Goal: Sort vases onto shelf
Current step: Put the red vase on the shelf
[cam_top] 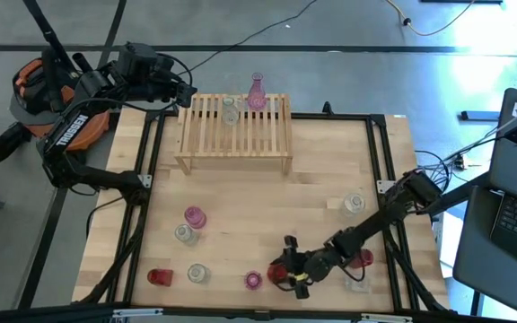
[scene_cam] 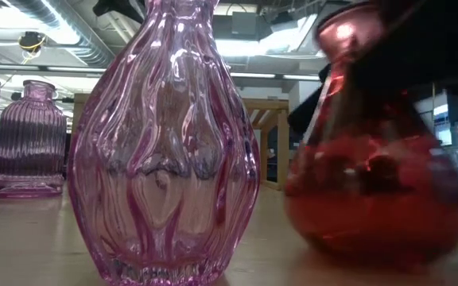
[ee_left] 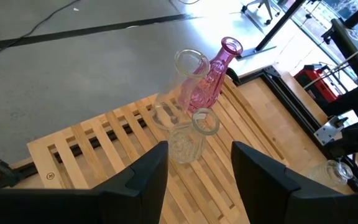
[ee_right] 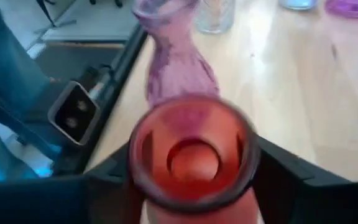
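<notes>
A red round-bellied vase [cam_top: 279,272] stands near the table's front edge, with my right gripper [cam_top: 287,266] closing on its neck. A pink fluted vase [cam_top: 254,280] stands just left of it and fills the low view [scene_cam: 165,151]. The shelf [cam_top: 234,133] stands at the far middle. It carries a slim pink vase [ee_left: 213,78] and two clear vases [ee_left: 188,134] at its far edge. My left gripper [ee_left: 197,180] hovers open above the shelf's far left corner, with nothing between its fingers. My right gripper has the red vase's neck, just under the flared rim [ee_right: 191,152], between its two fingers [ee_right: 114,171], one on each side. The fingers slant down from the table's right side. The vase's base [scene_cam: 364,246] is at the tabletop; the vase looks blurred and slightly tilted.
More vases stand on the table: a pink [cam_top: 195,216] and a clear one [cam_top: 184,234] at mid-left, a squat red [cam_top: 158,276] and a clear one [cam_top: 197,273] at the front left, a clear one [cam_top: 354,204] and a red one [cam_top: 363,259] under my right arm.
</notes>
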Controlling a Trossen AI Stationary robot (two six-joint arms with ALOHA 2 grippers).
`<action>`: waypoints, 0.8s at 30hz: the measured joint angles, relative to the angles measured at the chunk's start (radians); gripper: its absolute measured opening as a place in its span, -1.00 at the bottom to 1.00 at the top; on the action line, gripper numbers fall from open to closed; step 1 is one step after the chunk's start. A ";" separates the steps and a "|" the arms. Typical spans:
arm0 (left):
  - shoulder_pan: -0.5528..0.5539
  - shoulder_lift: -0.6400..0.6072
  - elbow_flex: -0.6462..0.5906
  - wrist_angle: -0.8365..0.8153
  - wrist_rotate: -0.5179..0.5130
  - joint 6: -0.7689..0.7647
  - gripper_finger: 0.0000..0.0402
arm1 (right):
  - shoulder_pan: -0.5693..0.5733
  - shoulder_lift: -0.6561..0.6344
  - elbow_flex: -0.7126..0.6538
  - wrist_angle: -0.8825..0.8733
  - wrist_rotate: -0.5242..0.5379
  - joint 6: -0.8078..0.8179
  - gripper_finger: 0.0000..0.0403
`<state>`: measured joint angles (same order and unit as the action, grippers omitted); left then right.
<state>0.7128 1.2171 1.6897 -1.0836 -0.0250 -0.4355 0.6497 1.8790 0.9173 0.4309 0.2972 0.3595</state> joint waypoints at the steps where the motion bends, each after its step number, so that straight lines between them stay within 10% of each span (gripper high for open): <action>1: 0.000 0.000 0.000 0.000 0.000 0.000 -0.16 | -0.008 0.000 0.000 -0.002 0.004 -0.009 -0.09; 5: 0.000 0.000 0.000 0.000 0.000 0.000 -0.16 | -0.041 -0.005 0.000 0.017 0.005 -0.067 -0.56; 24: 0.000 0.000 0.000 0.000 0.000 0.000 -0.16 | -0.306 -0.294 0.024 -0.168 0.032 -0.275 -0.56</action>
<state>0.7131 1.2171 1.6897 -1.0836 -0.0250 -0.4355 0.3436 1.5850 0.9414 0.2626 0.3288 0.0844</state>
